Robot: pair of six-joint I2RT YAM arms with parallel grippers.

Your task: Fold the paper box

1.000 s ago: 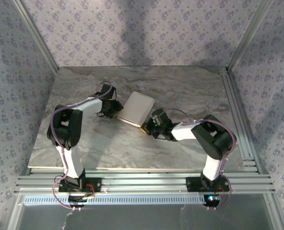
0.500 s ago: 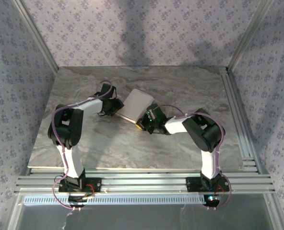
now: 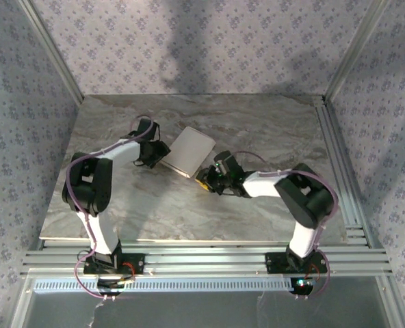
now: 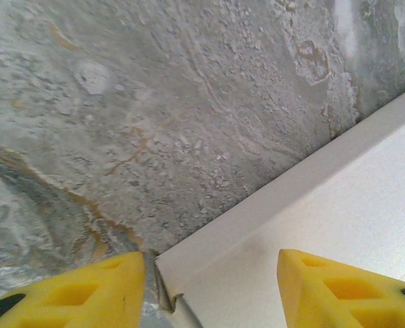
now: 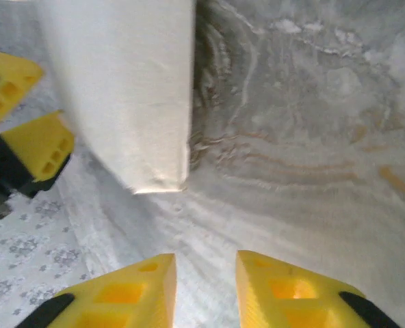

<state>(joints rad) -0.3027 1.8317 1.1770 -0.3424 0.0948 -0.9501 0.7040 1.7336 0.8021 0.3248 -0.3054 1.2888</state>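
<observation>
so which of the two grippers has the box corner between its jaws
The left gripper: a corner of the box sits in the gap between its jaws. The right gripper has its jaws short of the box, over bare table.

The paper box [image 3: 190, 152] lies near the middle of the table [image 3: 271, 130], between the two grippers. The left gripper [image 3: 160, 154] is at its left side, with one box corner between the fingers [image 4: 72, 287]. The right gripper [image 3: 204, 182] is just before its near corner, apart from it. Perhaps the box is a little raised on one side.
</observation>
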